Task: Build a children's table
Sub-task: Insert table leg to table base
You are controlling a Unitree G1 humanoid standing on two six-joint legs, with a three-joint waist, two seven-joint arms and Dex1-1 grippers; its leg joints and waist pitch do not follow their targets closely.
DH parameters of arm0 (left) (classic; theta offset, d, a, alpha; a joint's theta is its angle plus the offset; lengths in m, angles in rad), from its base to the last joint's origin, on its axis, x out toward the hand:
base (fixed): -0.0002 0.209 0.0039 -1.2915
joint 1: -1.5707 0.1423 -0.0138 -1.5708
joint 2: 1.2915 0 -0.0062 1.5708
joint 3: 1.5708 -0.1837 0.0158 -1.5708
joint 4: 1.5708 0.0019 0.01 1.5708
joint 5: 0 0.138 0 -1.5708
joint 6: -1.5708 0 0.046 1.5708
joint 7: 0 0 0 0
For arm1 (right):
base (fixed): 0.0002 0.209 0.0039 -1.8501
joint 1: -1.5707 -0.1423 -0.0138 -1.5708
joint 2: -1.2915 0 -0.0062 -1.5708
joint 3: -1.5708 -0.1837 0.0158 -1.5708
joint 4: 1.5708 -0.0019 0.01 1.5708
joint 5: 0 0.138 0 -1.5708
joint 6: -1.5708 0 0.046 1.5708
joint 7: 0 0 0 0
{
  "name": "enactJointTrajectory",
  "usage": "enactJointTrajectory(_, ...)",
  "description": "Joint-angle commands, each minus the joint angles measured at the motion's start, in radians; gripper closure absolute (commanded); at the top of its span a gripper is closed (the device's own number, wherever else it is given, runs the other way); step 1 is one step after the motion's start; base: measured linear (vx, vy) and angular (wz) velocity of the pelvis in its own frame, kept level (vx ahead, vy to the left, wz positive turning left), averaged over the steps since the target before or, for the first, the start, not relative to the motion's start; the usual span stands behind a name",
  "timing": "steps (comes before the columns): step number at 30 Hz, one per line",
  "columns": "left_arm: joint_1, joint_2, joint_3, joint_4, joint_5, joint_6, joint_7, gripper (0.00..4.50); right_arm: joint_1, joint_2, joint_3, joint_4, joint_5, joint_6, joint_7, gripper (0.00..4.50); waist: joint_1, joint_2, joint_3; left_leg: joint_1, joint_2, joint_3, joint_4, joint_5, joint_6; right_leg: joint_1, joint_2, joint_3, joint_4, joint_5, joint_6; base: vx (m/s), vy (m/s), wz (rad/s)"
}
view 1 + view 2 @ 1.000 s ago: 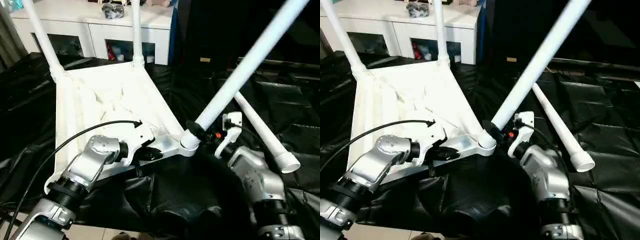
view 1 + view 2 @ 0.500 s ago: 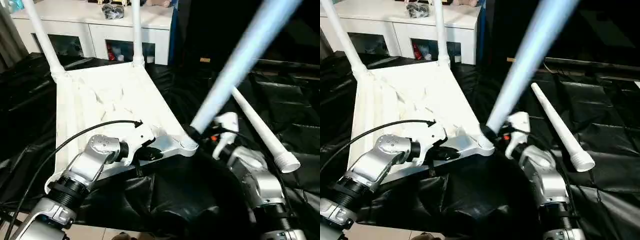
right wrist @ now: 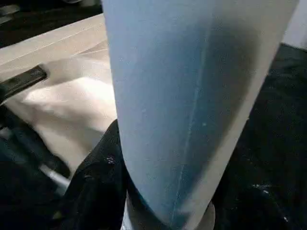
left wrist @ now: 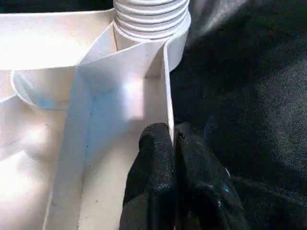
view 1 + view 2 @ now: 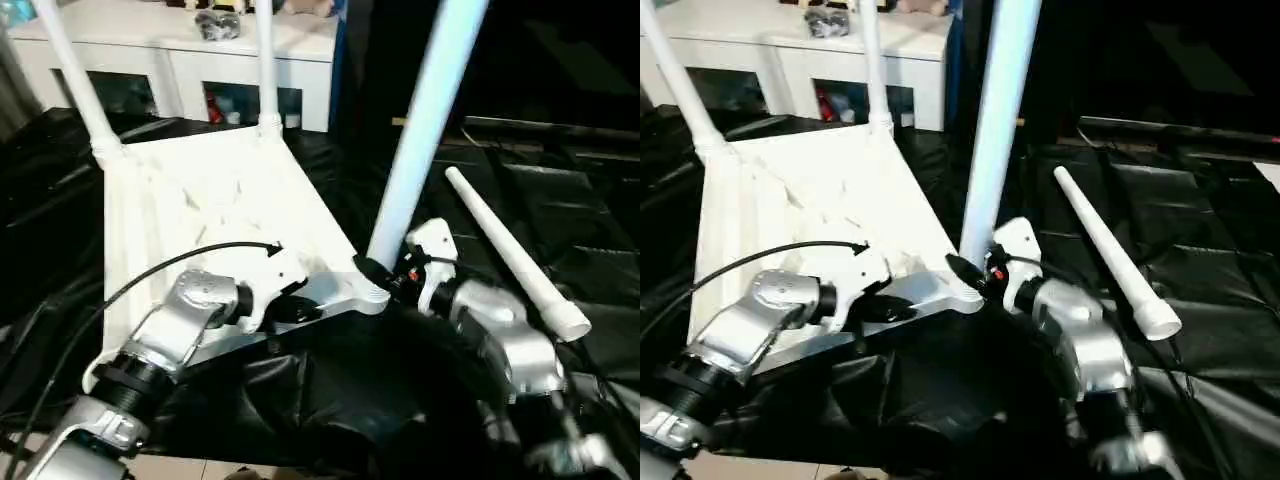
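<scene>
No legible brand, label or writing found anywhere.

Table top (image 5: pixel 215 210): lying upside down on black sheeting (image 5: pixel 560 200), ribbed underside facing up. Two far legs (image 5: pixel 75 80) and (image 5: pixel 264 60) standing in the far corner sockets, upper ends cut off by the frame edge.

Left claw (image 4: pixel 171 143): pressed together on the thin near rim wall of the table top, one black finger (image 4: pixel 151 163) on each side of the wall, seen clearly in the left wrist view. Pinch point just beside the near right corner socket (image 4: pixel 151 21), with the threaded end of a leg seated there.

Right claw (image 5: pixel 385 278): at the base of the third leg (image 5: pixel 420 130), close against the corner socket. Black finger (image 3: pixel 96 191) seen wrapped against the leg's lower end in the right wrist view; claw closed around that leg. Leg rising steeply from the socket, tilted slightly, its top cut off by the frame.

Fourth leg (image 5: pixel 510 255): loose on the black sheeting, to the right of the table top and apart from it, threaded end nearest the robot.

White cabinet (image 5: pixel 190 60) behind the table top; contents behind its glass doors too indistinct to identify. Small items on its top not identifiable.

Seating depth of the third leg in its socket hidden by the right claw.
</scene>
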Motion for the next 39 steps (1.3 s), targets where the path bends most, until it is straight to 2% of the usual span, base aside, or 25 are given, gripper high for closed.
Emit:
enactJointTrajectory(1, 0.002, 0.006, -0.031, -0.051, -0.005, -0.034, -0.070, 4.50, 0.026, -0.010, 0.065, 0.084, -0.024, 0.034, 0.076, 2.61, -0.004, 0.001, -0.046, 0.035, 0.066, -0.042, -0.085, -0.483, -0.045, 0.005, -0.111, 0.060, -0.096, -0.512, -0.127, 0.000, 0.000, 0.00)
enactJointTrajectory(2, 0.002, 0.011, -0.033, -0.062, -0.012, -0.044, -0.090, 4.50, 0.021, -0.019, 0.070, 0.090, -0.017, 0.034, 0.106, 2.61, 0.001, -0.001, -0.047, 0.033, 0.068, -0.041, -0.086, -0.452, -0.038, 0.008, -0.111, 0.061, -0.094, -0.503, -0.131, 0.000, 0.000, 0.00)
enactJointTrajectory(4, 0.005, 0.016, -0.033, -0.074, -0.022, -0.059, -0.112, 4.50, 0.018, -0.027, 0.075, 0.093, -0.010, 0.033, 0.139, 2.61, 0.003, 0.001, -0.049, 0.033, 0.069, -0.041, -0.087, -0.441, -0.035, 0.010, -0.110, 0.061, -0.090, -0.485, -0.136, 0.000, 0.000, 0.00)
enactJointTrajectory(5, 0.005, 0.020, -0.032, -0.082, -0.031, -0.066, -0.130, 4.50, 0.016, -0.034, 0.079, 0.097, -0.006, 0.031, 0.165, 2.61, 0.004, -0.004, -0.050, 0.032, 0.072, -0.038, -0.088, -0.428, -0.033, 0.011, -0.108, 0.062, -0.087, -0.458, -0.142, 0.000, 0.000, 0.00)
enactJointTrajectory(8, 0.001, 0.042, -0.032, -0.106, -0.048, -0.056, -0.173, 4.50, 0.004, -0.062, 0.100, 0.125, -0.012, 0.006, 0.256, 2.61, 0.007, 0.001, -0.054, 0.031, 0.074, -0.035, -0.088, -0.400, -0.031, 0.014, -0.106, 0.063, -0.074, -0.375, -0.175, 0.000, 0.000, 0.00)
enactJointTrajectory(10, 0.000, 0.053, -0.031, -0.110, -0.053, -0.055, -0.190, 4.50, -0.007, -0.071, 0.109, 0.149, -0.017, -0.016, 0.296, 2.61, 0.009, 0.002, -0.055, 0.030, 0.073, -0.034, -0.088, -0.394, -0.031, 0.015, -0.106, 0.062, -0.071, -0.353, -0.188, 0.000, 0.000, 0.00)
enactJointTrajectory(13, 0.003, 0.068, -0.029, -0.120, -0.059, -0.054, -0.215, 4.50, -0.016, -0.083, 0.125, 0.165, -0.024, -0.039, 0.353, 2.61, 0.013, 0.001, -0.057, 0.028, 0.074, -0.032, -0.087, -0.369, -0.026, 0.020, -0.105, 0.063, -0.066, -0.321, -0.198, 0.000, 0.000, 0.00)
enactJointTrajectory(14, 0.004, 0.070, -0.028, -0.122, -0.059, -0.052, -0.218, 4.50, -0.018, -0.084, 0.130, 0.169, -0.031, -0.047, 0.357, 2.61, 0.015, 0.005, -0.058, 0.028, 0.074, -0.032, -0.087, -0.362, -0.025, 0.021, -0.106, 0.064, -0.065, -0.311, -0.200, 0.000, 0.000, 0.00)
enactJointTrajectory(15, 0.005, 0.070, -0.027, -0.122, -0.058, -0.052, -0.220, 4.50, -0.020, -0.084, 0.134, 0.172, -0.036, -0.053, 0.358, 2.61, 0.016, 0.002, -0.058, 0.027, 0.073, -0.030, -0.087, -0.350, -0.021, 0.022, -0.105, 0.063, -0.064, -0.299, -0.204, 0.000, 0.000, 0.00)
enactJointTrajectory(19, 0.009, 0.073, -0.029, -0.123, -0.042, -0.051, -0.212, 4.50, -0.024, -0.074, 0.129, 0.190, -0.044, -0.068, 0.350, 2.61, 0.020, 0.000, -0.057, 0.025, 0.072, -0.030, -0.085, -0.334, -0.014, 0.024, -0.107, 0.063, -0.066, -0.331, -0.197, 0.000, 0.000, 0.00)
enactJointTrajectory(22, 0.001, 0.060, -0.023, -0.104, -0.025, -0.040, -0.176, 4.50, -0.034, -0.055, 0.107, 0.231, -0.055, -0.092, 0.289, 2.61, 0.020, 0.002, -0.054, 0.028, 0.072, -0.033, -0.088, -0.363, -0.024, 0.021, -0.106, 0.062, -0.072, -0.388, -0.184, 0.000, 0.000, 0.00)
enactJointTrajectory(25, -0.012, 0.033, -0.001, -0.092, -0.018, -0.010, -0.116, 4.50, -0.051, -0.037, 0.077, 0.279, -0.075, -0.115, 0.191, 2.61, 0.014, 0.002, -0.044, 0.039, 0.070, -0.038, -0.088, -0.439, -0.043, 0.012, -0.109, 0.058, -0.088, -0.525, -0.156, 0.000, 0.000, 0.00)
enactJointTrajectory(26, -0.021, 0.006, 0.019, -0.086, -0.015, 0.018, -0.058, 4.50, -0.062, -0.021, 0.052, 0.306, -0.081, -0.118, 0.114, 2.61, 0.009, 0.001, -0.040, 0.045, 0.067, -0.042, -0.087, -0.478, -0.050, 0.009, -0.111, 0.054, -0.097, -0.596, -0.135, 0.000, 0.000, 0.00)
enactJointTrajectory(28, -0.027, -0.011, 0.032, -0.083, -0.014, 0.036, -0.022, 4.50, -0.070, -0.010, 0.036, 0.324, -0.084, -0.119, 0.067, 2.61, 0.001, 0.005, -0.037, 0.055, 0.065, -0.049, -0.084, -0.536, -0.066, 0.003, -0.111, 0.042, -0.110, -0.675, -0.101, -0.032, 0.006, -0.02)
enactJointTrajectory(29, -0.027, -0.050, 0.044, -0.110, -0.007, 0.085, 0.052, 4.50, -0.084, 0.023, -0.001, 0.360, -0.075, -0.104, -0.034, 2.61, -0.006, 0.013, -0.037, 0.062, 0.065, -0.054, -0.083, -0.573, -0.073, 0.002, -0.110, 0.032, -0.118, -0.689, -0.086, -0.074, 0.023, -0.08)
enactJointTrajectory(30, -0.025, -0.066, 0.047, -0.126, -0.002, 0.113, 0.080, 4.50, -0.089, 0.038, -0.014, 0.373, -0.068, -0.096, -0.066, 2.62, -0.023, 0.016, -0.033, 0.057, 0.065, -0.062, -0.087, -0.626, -0.077, 0.010, -0.103, 0.009, -0.125, -0.688, -0.066, -0.074, 0.023, -0.08)
enactJointTrajectory(31, -0.024, -0.070, 0.047, -0.129, -0.001, 0.120, 0.087, 4.50, -0.091, 0.041, -0.017, 0.376, -0.067, -0.094, -0.074, 2.62, -0.030, 0.018, -0.032, 0.053, 0.069, -0.069, -0.092, -0.655, -0.083, 0.018, -0.100, -0.001, -0.124, -0.679, -0.055, -0.066, 0.041, -0.16)
enactJointTrajectory(32, -0.019, -0.096, 0.048, -0.157, 0.005, 0.165, 0.127, 4.50, -0.100, 0.063, -0.034, 0.396, -0.057, -0.086, -0.119, 2.62, -0.037, 0.035, -0.034, 0.050, 0.076, -0.078, -0.106, -0.735, -0.091, 0.029, -0.092, -0.017, -0.114, -0.629, -0.050, -0.037, 0.055, -0.20)
enactJointTrajectory(33, -0.017, -0.106, 0.049, -0.167, 0.009, 0.182, 0.141, 4.50, -0.104, 0.070, -0.040, 0.404, -0.054, -0.085, -0.133, 2.62, -0.049, 0.036, -0.030, 0.031, 0.089, -0.085, -0.133, -0.802, -0.096, 0.050, -0.086, -0.024, -0.090, -0.558, -0.055, -0.037, 0.055, -0.20)
enactJointTrajectory(34, -0.014, -0.130, 0.048, -0.177, 0.021, 0.213, 0.177, 4.50, -0.116, 0.085, -0.043, 0.424, -0.057, -0.087, -0.171, 2.62, -0.046, 0.041, -0.028, 0.020, 0.095, -0.084, -0.150, -0.843, -0.103, 0.059, -0.080, -0.023, -0.065, -0.523, -0.063, 0.000, 0.000, 0.00)
enactJointTrajectory(35, -0.010, -0.204, 0.038, -0.194, 0.066, 0.295, 0.282, 4.50, -0.153, 0.132, -0.051, 0.484, -0.070, -0.109, -0.281, 2.62, -0.019, 0.048, -0.023, -0.035, 0.117, -0.047, -0.234, -0.935, -0.128, 0.094, -0.047, -0.004, 0.099, -0.310, -0.104, -0.091, 0.002, 0.00)
enactJointTrajectory(36, -0.014, -0.246, 0.041, -0.176, 0.080, 0.315, 0.340, 4.50, -0.174, 0.162, -0.058, 0.513, -0.068, -0.114, -0.331, 2.62, -0.010, 0.034, -0.023, -0.030, 0.110, -0.028, -0.241, -0.913, -0.116, 0.084, -0.042, 0.021, 0.118, -0.309, -0.090, -0.091, 0.002, 0.00)
enactJointTrajectory(37, -0.018, -0.266, 0.044, -0.158, 0.083, 0.316, 0.365, 4.50, -0.183, 0.177, -0.062, 0.525, -0.065, -0.114, -0.351, 2.62, -0.023, -0.034, -0.028, 0.073, 0.034, -0.016, -0.078, -0.672, -0.096, -0.045, -0.092, 0.070, -0.059, -0.747, -0.038, -0.001, -0.070, 0.14)
enactJointTrajectory(38, -0.026, -0.272, 0.038, -0.130, 0.094, 0.304, 0.378, 4.50, -0.192, 0.193, -0.061, 0.534, -0.065, -0.109, -0.368, 2.62, -0.024, -0.033, -0.020, 0.135, 0.000, -0.027, 0.085, -0.462, -0.065, -0.111, -0.175, 0.054, -0.168, -1.038, -0.032, 0.043, -0.107, 0.01)
enactJointTrajectory(39, -0.029, -0.273, 0.034, -0.120, 0.099, 0.299, 0.381, 4.50, -0.195, 0.198, -0.059, 0.537, -0.066, -0.107, -0.374, 2.62, -0.013, -0.021, -0.028, 0.028, -0.021, -0.066, 0.094, -0.162, -0.009, -0.010, -0.199, 0.110, -0.146, -1.073, -0.016, 0.043, -0.107, 0.01)
